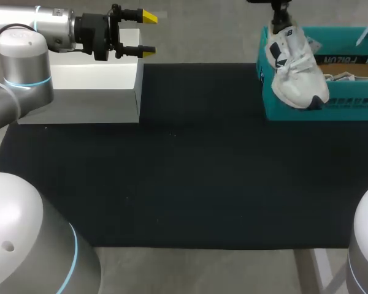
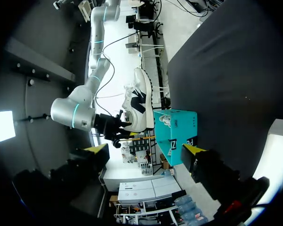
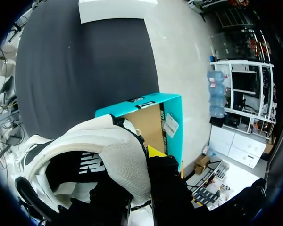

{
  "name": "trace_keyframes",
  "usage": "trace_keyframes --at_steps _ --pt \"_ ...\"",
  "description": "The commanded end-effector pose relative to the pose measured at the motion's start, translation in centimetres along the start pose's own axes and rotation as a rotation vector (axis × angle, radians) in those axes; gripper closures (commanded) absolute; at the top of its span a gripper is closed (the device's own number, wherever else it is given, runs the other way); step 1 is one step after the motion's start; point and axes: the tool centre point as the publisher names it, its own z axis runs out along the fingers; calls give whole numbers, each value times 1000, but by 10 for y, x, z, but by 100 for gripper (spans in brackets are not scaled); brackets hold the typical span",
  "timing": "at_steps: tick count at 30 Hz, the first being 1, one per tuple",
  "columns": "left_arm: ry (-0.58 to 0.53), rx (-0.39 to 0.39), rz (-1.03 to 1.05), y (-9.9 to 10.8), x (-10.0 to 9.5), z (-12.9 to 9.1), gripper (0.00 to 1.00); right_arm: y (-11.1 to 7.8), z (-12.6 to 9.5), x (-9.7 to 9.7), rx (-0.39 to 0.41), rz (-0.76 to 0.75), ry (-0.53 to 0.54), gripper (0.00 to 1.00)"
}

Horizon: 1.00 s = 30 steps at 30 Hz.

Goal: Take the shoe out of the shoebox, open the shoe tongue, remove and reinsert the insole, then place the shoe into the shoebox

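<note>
Though mostly hidden behind the shoe point(image 1: 297, 67), right claw point(image 1: 281, 19) pinching its heel; left claw point(image 1: 148, 35) spread.

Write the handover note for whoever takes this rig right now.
Left gripper: open, empty, above the white block at the table's far left, well away from the shoe.
Right gripper: shut on the shoe at its heel; the shoe hangs toe-down over the left end of the shoebox.
Shoebox: open, at the far right of the black mat.
Done: the shoe is lifted clear of the box floor.
Left: I cannot tell whether the tongue and insole steps have been done. If they have not, set the shoe on the mat, open the tongue, take out and refit the insole, then put the shoe back in the box.
</note>
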Motion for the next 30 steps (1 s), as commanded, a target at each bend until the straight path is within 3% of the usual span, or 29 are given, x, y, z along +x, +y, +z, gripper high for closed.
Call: trace_keyframes --at_steps 1,4,24,26,30 --pt "2 -2 1 -1 0 0 0 -24 17 -22 12 29 22 100" --pt "2 -2 1 -1 0 0 0 -31 19 -35 5 81 24 100" --pt "2 -2 1 -1 0 0 0 -31 19 -35 5 81 24 100" --pt "2 -2 1 -1 0 0 0 -41 26 -41 -17 85 30 100" --pt "2 -2 1 -1 0 0 0 -67 44 -58 12 91 13 100"
